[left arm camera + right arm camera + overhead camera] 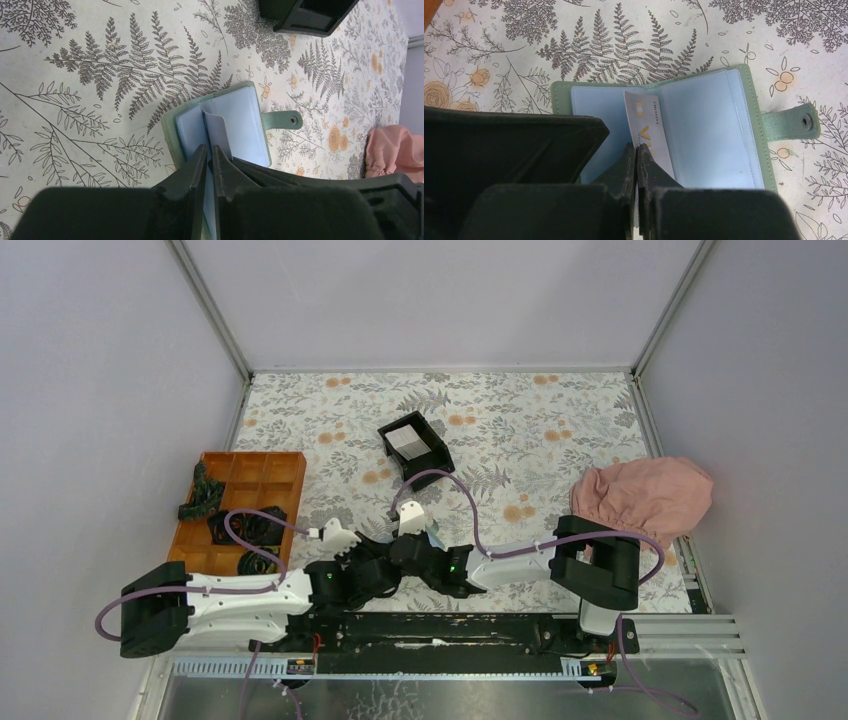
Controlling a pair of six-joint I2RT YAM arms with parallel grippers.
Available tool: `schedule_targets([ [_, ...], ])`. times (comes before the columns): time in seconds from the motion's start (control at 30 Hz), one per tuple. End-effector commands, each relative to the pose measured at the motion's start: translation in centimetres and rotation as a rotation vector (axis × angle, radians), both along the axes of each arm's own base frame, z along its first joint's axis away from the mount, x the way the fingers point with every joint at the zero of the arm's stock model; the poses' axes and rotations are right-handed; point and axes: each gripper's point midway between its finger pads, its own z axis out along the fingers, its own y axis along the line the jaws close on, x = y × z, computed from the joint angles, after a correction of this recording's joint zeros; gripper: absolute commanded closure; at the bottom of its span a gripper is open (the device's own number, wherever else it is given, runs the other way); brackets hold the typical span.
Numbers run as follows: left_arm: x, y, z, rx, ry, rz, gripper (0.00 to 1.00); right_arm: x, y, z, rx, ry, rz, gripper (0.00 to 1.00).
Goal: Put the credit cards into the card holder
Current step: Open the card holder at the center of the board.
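Note:
The sage-green card holder (751,100) lies open on the floral table, its light blue inside faces up and its snap tab to the right. It also shows in the left wrist view (240,112). My right gripper (636,150) is shut on a pale grey-white credit card (649,127) with gold letters, which stands on edge in the middle fold. My left gripper (209,150) is shut on nothing, just above the holder. In the top view both grippers (385,562) (412,548) meet over the holder and hide most of it. More pale cards (408,439) lie in a black box.
The black open-top box (435,455) stands behind the grippers; it also shows in the left wrist view (305,17). An orange compartment tray (270,472) with black cables is at the left. A pink cloth (645,495) lies at the right.

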Motion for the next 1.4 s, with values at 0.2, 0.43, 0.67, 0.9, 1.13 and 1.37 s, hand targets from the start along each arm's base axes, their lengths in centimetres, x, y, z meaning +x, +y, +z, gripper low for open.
schedule_targets([
  [0.2, -0.8, 0.4, -2.9, -0.012, 0.08, -0.012, 0.89, -5.8, -5.5, -8.5, -0.241, 0.272, 0.084, 1.0],
  [0.43, -1.9, 0.8, -5.0, 0.021, 0.15, -0.021, 0.91, -5.0, -6.6, -8.4, -0.232, 0.283, 0.054, 1.0],
  [0.67, -1.6, 0.5, -5.8, 0.083, 0.158, -0.029, 0.91, -3.8, -8.8, -8.3, -0.232, 0.298, 0.007, 1.0],
  [0.9, -1.0, 0.4, -6.6, 0.169, 0.168, -0.045, 0.94, -2.5, -11.2, -8.3, -0.236, 0.317, -0.048, 1.0],
  [1.13, -0.9, 1.3, -7.8, 0.206, 0.197, -0.064, 0.95, -1.8, -12.5, -8.8, -0.233, 0.345, -0.079, 1.0],
  [1.37, -0.4, 1.7, -8.1, 0.258, 0.23, -0.103, 0.97, -1.1, -13.6, -8.9, -0.224, 0.356, -0.109, 1.0],
])
